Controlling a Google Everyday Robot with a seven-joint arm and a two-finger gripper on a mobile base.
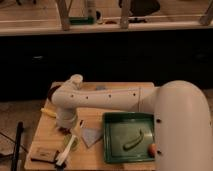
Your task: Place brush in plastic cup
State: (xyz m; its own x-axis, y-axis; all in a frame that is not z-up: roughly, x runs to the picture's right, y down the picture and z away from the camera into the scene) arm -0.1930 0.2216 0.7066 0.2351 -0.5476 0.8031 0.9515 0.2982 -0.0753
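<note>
My gripper (66,130) hangs from the white arm over the left part of the wooden table (95,155), pointing down. Just below and to its right, the brush's slim white handle (65,151) slants from near the gripper down toward the table's front edge. Its dark bristle head is hidden. The low light-green plastic cup (75,144) shows faintly beside the handle's middle. I cannot tell whether the brush rests in the cup or lies against it.
A green tray (113,150) sits right of the cup, holding a green pod-like item (133,141), with an orange object (151,148) at its right rim. A grey flat piece (92,135) lies between cup and tray. A dark block (42,154) lies front left, a yellow item (47,111) far left.
</note>
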